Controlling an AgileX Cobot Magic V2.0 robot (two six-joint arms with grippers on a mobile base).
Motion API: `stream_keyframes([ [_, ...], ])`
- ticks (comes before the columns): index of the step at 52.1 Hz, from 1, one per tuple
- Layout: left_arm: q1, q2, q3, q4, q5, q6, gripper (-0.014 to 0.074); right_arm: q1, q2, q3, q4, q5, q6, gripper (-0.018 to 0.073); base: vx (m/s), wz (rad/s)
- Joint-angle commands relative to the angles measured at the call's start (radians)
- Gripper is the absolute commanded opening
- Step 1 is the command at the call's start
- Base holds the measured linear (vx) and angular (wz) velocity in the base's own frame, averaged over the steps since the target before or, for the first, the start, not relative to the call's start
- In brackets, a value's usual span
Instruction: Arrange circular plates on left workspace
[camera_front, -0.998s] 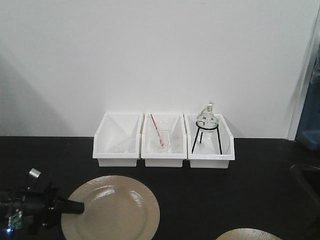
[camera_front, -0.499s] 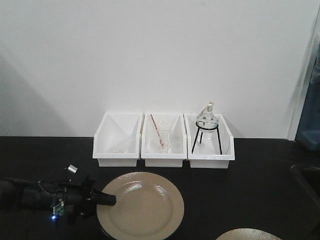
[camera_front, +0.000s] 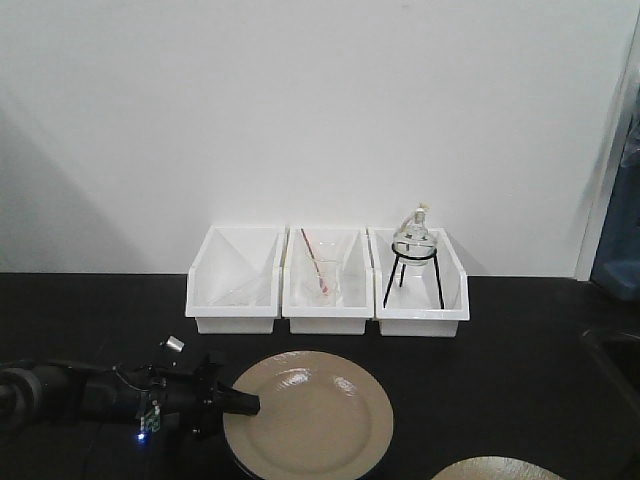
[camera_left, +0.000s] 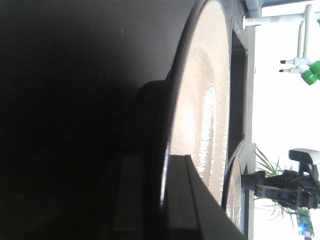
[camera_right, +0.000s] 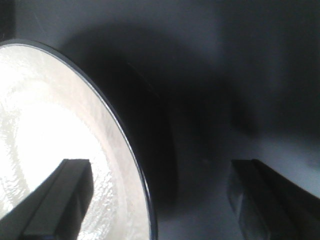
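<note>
You have two circular plates (camera_front: 310, 415) (camera_front: 497, 468) in the front view, the second only partly in frame. You can count three white bins (camera_front: 235, 322) (camera_front: 326, 322) (camera_front: 422, 324), one round glass flask (camera_front: 414, 238), one black tripod stand (camera_front: 414, 274), one glass beaker (camera_front: 325, 280), one stirring rod (camera_front: 309, 248) and one robot arm (camera_front: 60, 392)

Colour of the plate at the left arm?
Glossy beige plate, clearest in the exterior front-facing view.

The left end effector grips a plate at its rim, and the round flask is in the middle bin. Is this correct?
Not quite. The front-facing view shows the flask in the right bin; the middle bin holds a beaker. The left end effector does grip a plate at its rim.
</note>
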Motion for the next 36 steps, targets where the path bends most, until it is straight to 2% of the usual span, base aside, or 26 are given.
stream_keyframes([
  [1,-0.012,-0.056,-0.027,-0.075,0.079,0.038,0.0166,-0.003,-0.027,-0.026,0.075,0.043,-0.034,0.0592,0.00,0.00],
  [6,-0.017,-0.056,-0.027,-0.075,0.102,0.079,0.0301,-0.003,-0.017,-0.026,0.108,0.043,-0.055,0.0592,0.00,0.00],
  [13,-0.019,-0.056,-0.027,-0.075,0.101,0.081,0.0484,-0.003,-0.012,-0.026,0.118,0.042,-0.066,0.0592,0.00,0.00],
  [18,-0.019,-0.056,-0.027,-0.075,0.100,0.084,0.0568,-0.003,-0.002,-0.026,0.131,0.051,-0.068,0.0592,0.00,0.00],
  [25,-0.007,-0.063,-0.027,-0.060,0.099,0.125,0.0613,-0.001,0.018,-0.026,0.147,0.062,-0.077,0.0592,0.00,0.00],
  [36,0.035,-0.099,-0.027,0.051,0.084,0.140,0.0603,0.000,0.035,-0.026,0.166,0.062,-0.087,0.0592,0.00,0.00],
])
